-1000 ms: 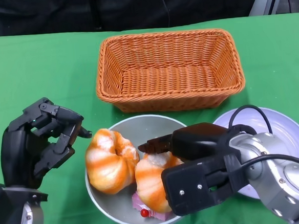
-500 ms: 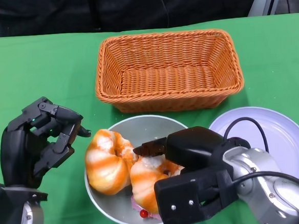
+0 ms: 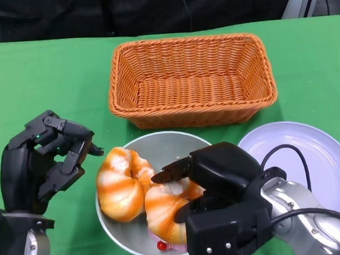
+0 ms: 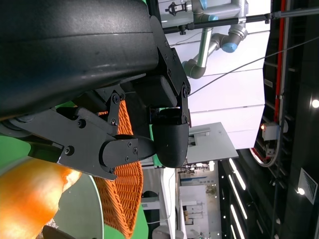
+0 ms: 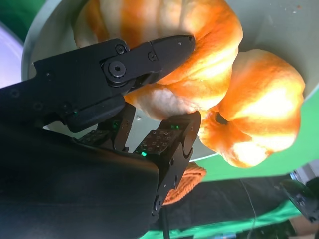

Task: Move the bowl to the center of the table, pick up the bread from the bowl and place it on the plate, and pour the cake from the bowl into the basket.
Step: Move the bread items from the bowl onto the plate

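The grey bowl (image 3: 166,140) sits near the table's front, below the basket, and holds two orange-and-white striped breads. My right hand (image 3: 220,179) is closing around the right bread (image 3: 166,208) from the side; the right wrist view shows fingers (image 5: 149,57) on either side of that bread (image 5: 204,64). The left bread (image 3: 120,183) leans on the bowl's left wall. A pink cake (image 3: 162,243) with a red cherry peeks out under the right bread. The white plate (image 3: 315,158) lies to the right of the bowl. My left hand (image 3: 44,159) hovers left of the bowl, fingers half curled, holding nothing.
An orange wicker basket (image 3: 191,79) stands empty behind the bowl, its front wall close to the bowl's rim. Green cloth covers the table. The right forearm (image 3: 304,211) and its cable lie over the plate's near-left part.
My right hand has shifted slightly left and toward the front edge, its fingers closing around the right bread, uncovering more of the plate. The left hand has stayed put.
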Motion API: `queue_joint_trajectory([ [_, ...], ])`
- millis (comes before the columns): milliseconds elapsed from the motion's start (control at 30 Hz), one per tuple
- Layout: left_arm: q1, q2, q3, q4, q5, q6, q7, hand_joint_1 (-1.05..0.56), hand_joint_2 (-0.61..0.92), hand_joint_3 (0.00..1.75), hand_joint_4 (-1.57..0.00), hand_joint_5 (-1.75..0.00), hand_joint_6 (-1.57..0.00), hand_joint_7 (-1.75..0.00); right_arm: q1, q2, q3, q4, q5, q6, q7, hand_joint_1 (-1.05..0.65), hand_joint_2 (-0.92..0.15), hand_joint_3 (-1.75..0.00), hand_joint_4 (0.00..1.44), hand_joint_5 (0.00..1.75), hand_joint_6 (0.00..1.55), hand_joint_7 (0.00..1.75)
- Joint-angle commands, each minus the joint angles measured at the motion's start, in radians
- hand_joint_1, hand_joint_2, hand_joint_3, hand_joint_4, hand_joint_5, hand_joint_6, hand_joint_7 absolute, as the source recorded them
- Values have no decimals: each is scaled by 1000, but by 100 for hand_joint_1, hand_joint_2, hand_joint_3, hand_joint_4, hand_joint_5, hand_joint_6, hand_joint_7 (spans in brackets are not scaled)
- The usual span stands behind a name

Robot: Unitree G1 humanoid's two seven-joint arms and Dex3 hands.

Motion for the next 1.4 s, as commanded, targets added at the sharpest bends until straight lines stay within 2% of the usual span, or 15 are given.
queue_joint_trajectory([
  [33,10,9,2,-18,-6,16,7,-11,77,60,-82,-138,-90,-110,35,5,-2,47,18,-36,-26,-22,-92,-10,74,130,117,2],
  [167,3,13,4,-8,-13,4,-9,-11,77,60,-81,-139,-89,-110,28,15,-29,82,39,-98,-93,-19,-92,-11,86,108,112,1],
  [233,0,15,4,-4,-8,-1,-6,-11,77,60,-81,-139,-89,-110,23,18,-40,100,51,-128,-118,-18,-92,-15,88,106,113,2],
  [267,0,16,5,-2,-7,-1,-6,-11,78,60,-81,-139,-89,-110,21,20,-46,112,57,-151,-134,-17,-92,-17,89,109,115,3],
  [400,-3,19,5,7,1,-9,-3,-13,78,59,-83,-138,-89,-110,13,26,-71,153,71,-225,-196,-14,-92,-24,77,145,119,6],
  [467,-3,19,5,9,1,-9,-3,-13,78,59,-83,-138,-90,-110,11,27,-76,167,76,-245,-210,-13,-92,-25,74,153,120,7],
  [633,-3,20,5,16,3,-11,-4,-13,78,60,-82,-136,-89,-108,2,22,-122,199,109,-337,-255,-10,-92,-29,71,157,121,9],
  [933,-4,22,7,26,15,-12,10,-14,77,57,-81,-138,-89,-108,-14,22,-192,179,145,-394,-262,-12,-92,-28,67,166,117,14],
  [1067,-9,27,8,42,20,-27,2,-14,78,58,-81,-139,-89,-109,-12,21,-207,160,148,-398,-254,-11,-92,-24,72,156,110,30],
  [1200,-13,28,8,56,13,-38,-7,-14,78,58,-81,-138,-89,-107,-3,26,-215,157,152,-399,-247,-10,-92,-23,70,159,91,66],
  [1400,-12,28,5,56,9,-38,-6,-15,77,59,-81,-136,-90,-105,3,25,-215,143,155,-383,-216,-10,-92,-21,71,150,85,74],
])
